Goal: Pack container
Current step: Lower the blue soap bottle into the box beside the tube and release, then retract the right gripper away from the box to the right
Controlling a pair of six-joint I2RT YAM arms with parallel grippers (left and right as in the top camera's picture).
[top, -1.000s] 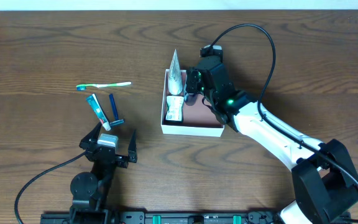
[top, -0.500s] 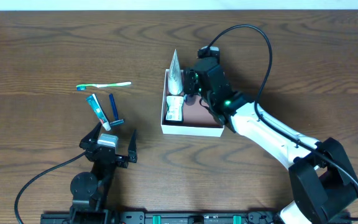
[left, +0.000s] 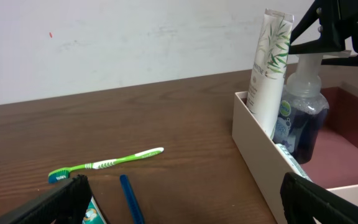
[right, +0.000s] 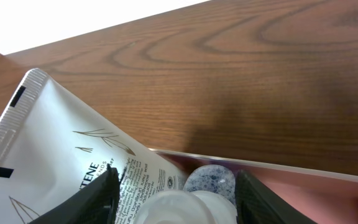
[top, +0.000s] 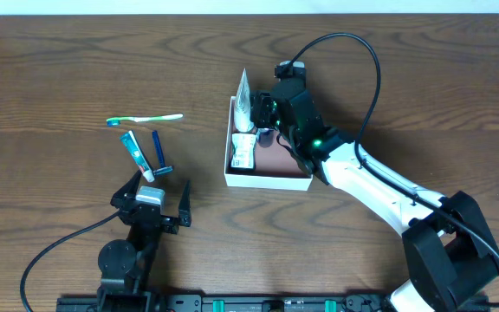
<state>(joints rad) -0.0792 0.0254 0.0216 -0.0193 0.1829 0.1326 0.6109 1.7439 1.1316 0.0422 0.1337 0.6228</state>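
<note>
Container (top: 267,181): square, shallow, white walls, pinkish-brown floor; sits mid-table (top: 59,69), dark wood grain; holds one upright white tube (top: 244,100), one blue pump bottle (left: 302,124), one flat packet (top: 243,154); outside, to its left: one toothbrush (top: 145,119), one toothpaste tube (top: 135,152), one blue razor (top: 157,146); left gripper (top: 161,184) spread wide; right gripper (right: 176,180) straddles the pump, grip cannot be confirmed; white wall (left: 104,43) behind.

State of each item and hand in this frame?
container: open-topped, partly packed
white tube: upright inside container
pump bottle: upright inside container
toothbrush: flat on table
toothpaste: flat on table
blue razor: flat on table
left hand: open, empty
right hand: straddling pump bottle's top, grip unclear
</note>
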